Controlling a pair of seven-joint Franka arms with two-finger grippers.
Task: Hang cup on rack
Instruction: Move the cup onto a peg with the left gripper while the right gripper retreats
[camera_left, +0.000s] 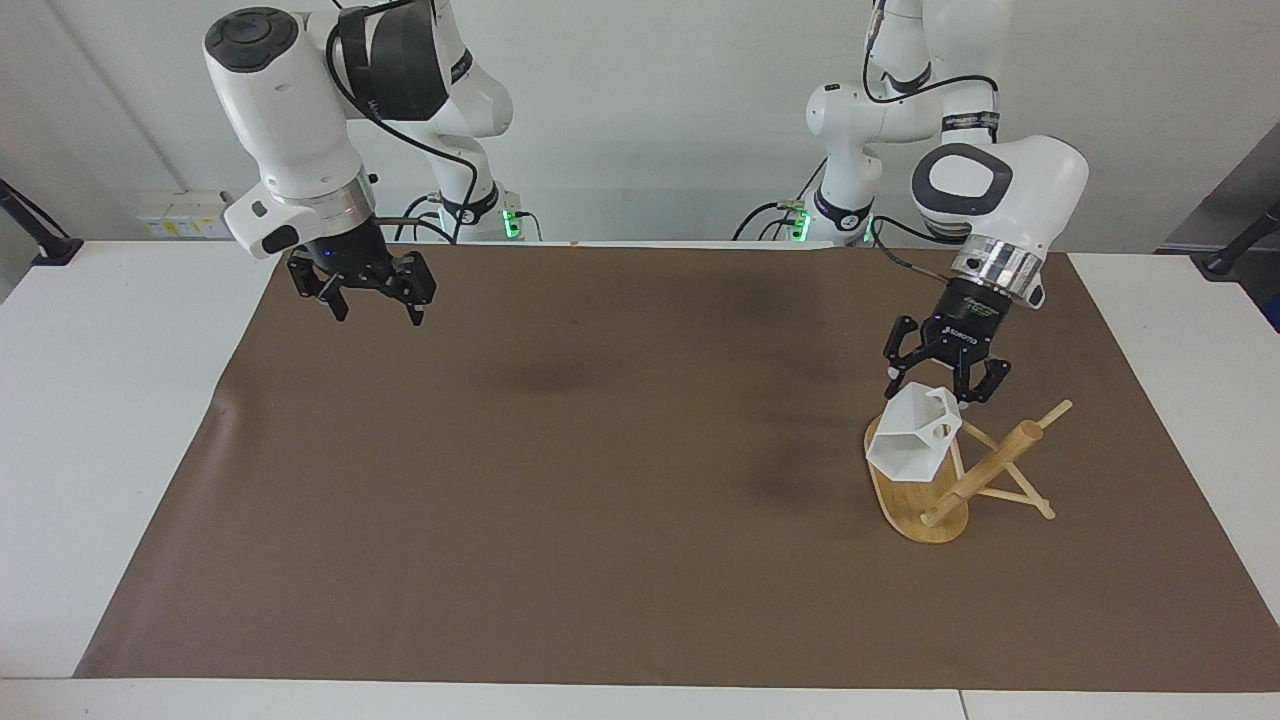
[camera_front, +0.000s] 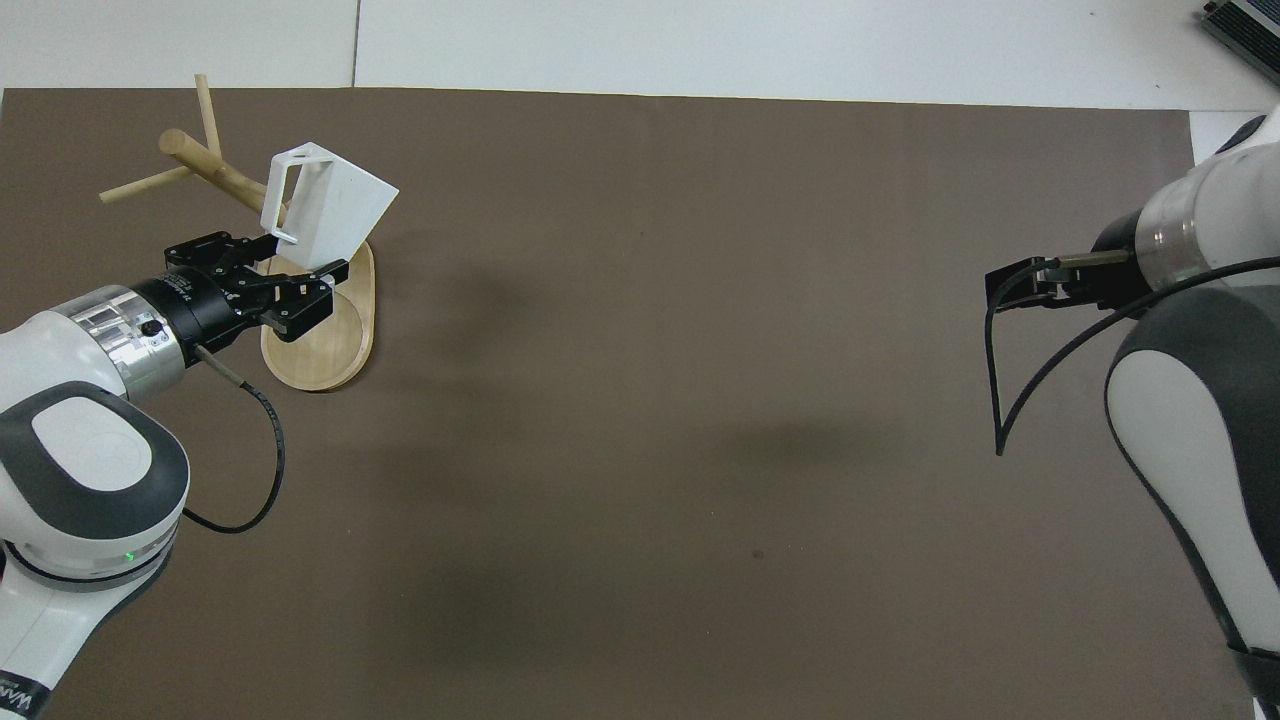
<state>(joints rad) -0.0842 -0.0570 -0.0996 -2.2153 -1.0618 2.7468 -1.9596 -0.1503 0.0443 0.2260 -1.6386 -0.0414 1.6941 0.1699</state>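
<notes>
The white faceted cup (camera_left: 908, 440) hangs tilted over the oval base of the bamboo rack (camera_left: 915, 512), its open hexagonal rim turned away from the robots. My left gripper (camera_left: 945, 388) is closed around the cup's body beside the pierced handle. In the overhead view the cup (camera_front: 335, 205) covers part of the rack (camera_front: 322, 345) and sits just ahead of the left gripper (camera_front: 292, 262). The rack's thick post (camera_left: 990, 468) leans toward the left arm's end of the table, thin pegs crossing it. My right gripper (camera_left: 375, 305) hangs open and holds nothing over the mat's corner at the right arm's end.
A brown mat (camera_left: 600, 480) covers most of the white table (camera_left: 120, 400). The rack's pegs (camera_front: 150, 182) stick out toward the mat's edge at the left arm's end. The right arm's wrist and cable (camera_front: 1040, 300) show at the overhead view's edge.
</notes>
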